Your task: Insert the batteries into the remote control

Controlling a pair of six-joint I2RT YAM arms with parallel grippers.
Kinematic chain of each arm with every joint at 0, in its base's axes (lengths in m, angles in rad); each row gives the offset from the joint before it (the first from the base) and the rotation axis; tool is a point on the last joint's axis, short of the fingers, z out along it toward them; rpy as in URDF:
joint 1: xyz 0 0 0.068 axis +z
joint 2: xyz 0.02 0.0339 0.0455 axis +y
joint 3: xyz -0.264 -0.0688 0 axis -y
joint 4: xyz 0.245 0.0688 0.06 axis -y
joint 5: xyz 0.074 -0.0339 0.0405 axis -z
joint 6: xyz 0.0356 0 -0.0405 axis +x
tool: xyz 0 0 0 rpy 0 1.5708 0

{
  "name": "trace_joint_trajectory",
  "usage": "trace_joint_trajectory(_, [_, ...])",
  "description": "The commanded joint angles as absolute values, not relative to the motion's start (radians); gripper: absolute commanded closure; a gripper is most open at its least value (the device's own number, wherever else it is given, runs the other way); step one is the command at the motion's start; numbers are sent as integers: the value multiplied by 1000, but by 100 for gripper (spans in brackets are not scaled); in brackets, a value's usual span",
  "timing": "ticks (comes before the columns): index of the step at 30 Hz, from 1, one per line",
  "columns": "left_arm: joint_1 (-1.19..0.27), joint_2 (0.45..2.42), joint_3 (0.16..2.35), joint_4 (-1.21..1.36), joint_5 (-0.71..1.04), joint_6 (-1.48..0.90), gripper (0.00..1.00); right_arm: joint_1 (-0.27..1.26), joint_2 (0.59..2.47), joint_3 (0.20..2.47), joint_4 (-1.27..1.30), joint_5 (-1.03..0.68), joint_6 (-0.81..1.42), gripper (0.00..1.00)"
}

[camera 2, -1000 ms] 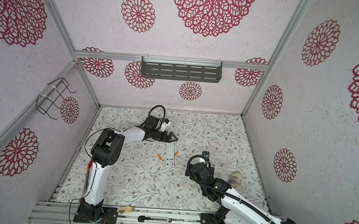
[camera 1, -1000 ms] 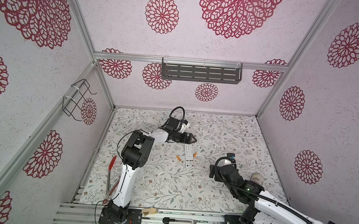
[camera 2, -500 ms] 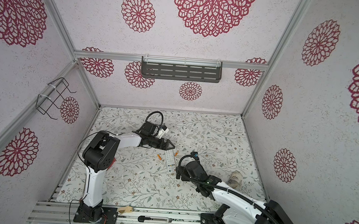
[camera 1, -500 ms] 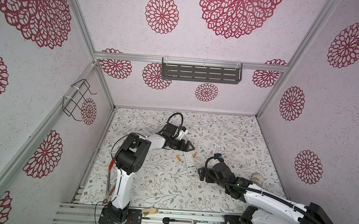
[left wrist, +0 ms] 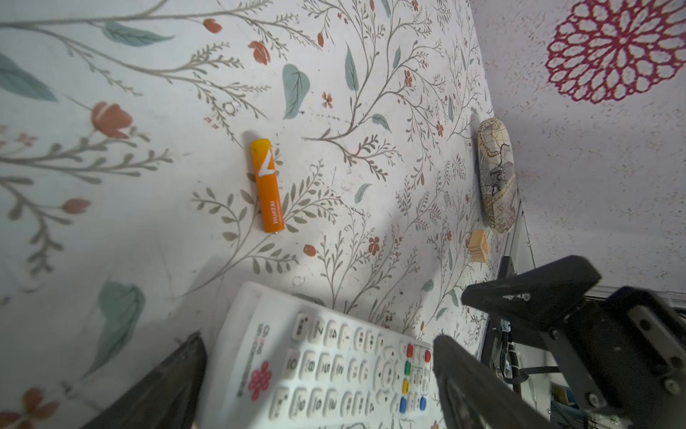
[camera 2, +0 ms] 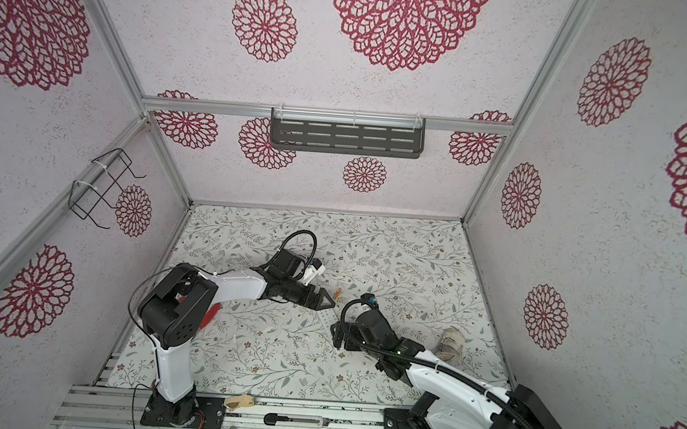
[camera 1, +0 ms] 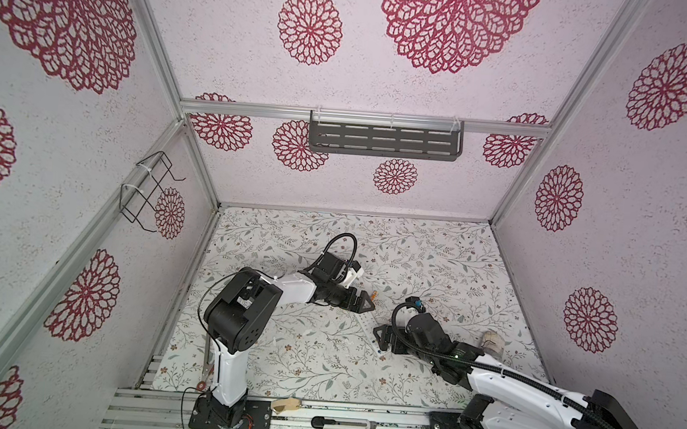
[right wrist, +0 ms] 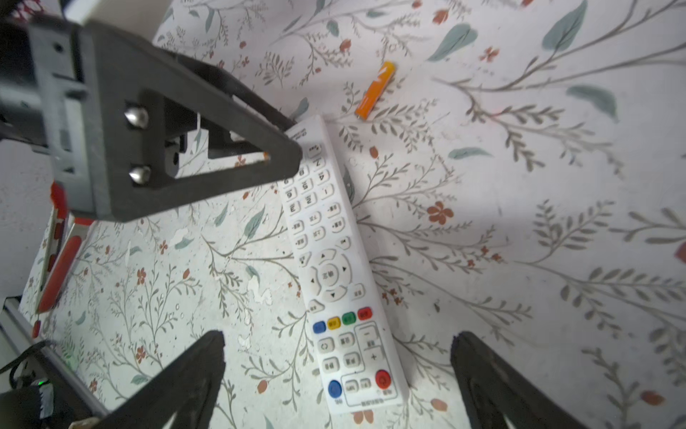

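Note:
The remote control (right wrist: 334,267) is a long white bar lying buttons-up on the floral table. Its number-key end (left wrist: 323,356) sits between the spread fingers of my left gripper (left wrist: 319,338), which is open. The end with the red and blue round buttons lies between the fingers of my right gripper (right wrist: 337,336), also open. One orange battery (left wrist: 266,185) rests on the table just beyond the remote's number-key end and shows again as the battery (right wrist: 375,90). In both top views my left gripper (camera 1: 362,304) (camera 2: 325,303) faces my right gripper (camera 1: 381,336) (camera 2: 337,333) across the remote.
A map-printed oval case (left wrist: 495,174) (camera 1: 492,342) and a small wooden block (left wrist: 478,245) lie near the right wall. A red-handled tool (right wrist: 59,271) lies by the left arm's base. A utility knife (camera 1: 339,423) rests on the front rail. A dark shelf (camera 1: 384,135) hangs on the back wall.
My left gripper has come forward over the remote's far end. The right arm has swung left to the remote's near end. Both grippers stayed open.

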State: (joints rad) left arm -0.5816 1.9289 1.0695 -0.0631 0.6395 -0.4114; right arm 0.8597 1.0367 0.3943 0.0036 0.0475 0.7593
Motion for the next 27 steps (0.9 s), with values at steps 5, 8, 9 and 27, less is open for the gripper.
trace_joint_trajectory(5, [-603, 1897, 1040, -23, 631, -439, 3, 981, 991, 326, -29, 58, 894, 1])
trace_joint_trajectory(8, [-609, 1893, 1033, -16, 633, -443, 3, 1000, 973, 267, 73, 45, 946, 1])
trace_joint_trajectory(9, [-611, 1893, 1030, -8, 635, -446, 3, 1000, 965, 248, 114, 40, 958, 1])
trace_joint_trajectory(27, [-621, 1815, 934, 33, 632, -479, 3, 948, 955, 151, 371, 56, 1028, 1])
